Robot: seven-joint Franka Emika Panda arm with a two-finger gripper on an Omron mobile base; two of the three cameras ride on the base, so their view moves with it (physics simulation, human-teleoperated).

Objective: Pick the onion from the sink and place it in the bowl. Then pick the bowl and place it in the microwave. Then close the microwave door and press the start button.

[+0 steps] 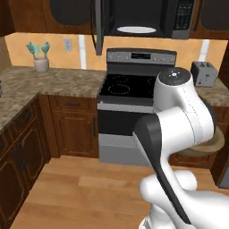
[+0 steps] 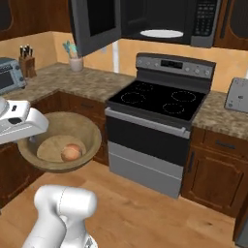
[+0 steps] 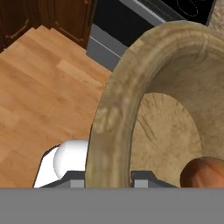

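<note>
My gripper (image 3: 109, 177) is shut on the near rim of the brown wooden bowl (image 3: 175, 96), which hangs in the air above the wooden floor in front of the stove. The reddish-tan onion (image 2: 71, 152) lies inside the bowl (image 2: 60, 140), seen again at the lower right of the hand view as the onion (image 3: 203, 173). In the left base view the bowl (image 1: 214, 145) peeks out behind my arm. The microwave (image 2: 164, 19) sits above the stove with its door (image 2: 97, 24) swung open to the left. Its white turntable plate (image 2: 161, 33) and button panel (image 2: 206, 17) show.
The black stove (image 2: 155, 99) stands straight ahead under the microwave. A toaster (image 1: 203, 73) is on the counter to its right. On the left counter are a utensil holder (image 1: 41, 58), a knife block (image 2: 26, 63) and a toaster oven (image 2: 9, 75).
</note>
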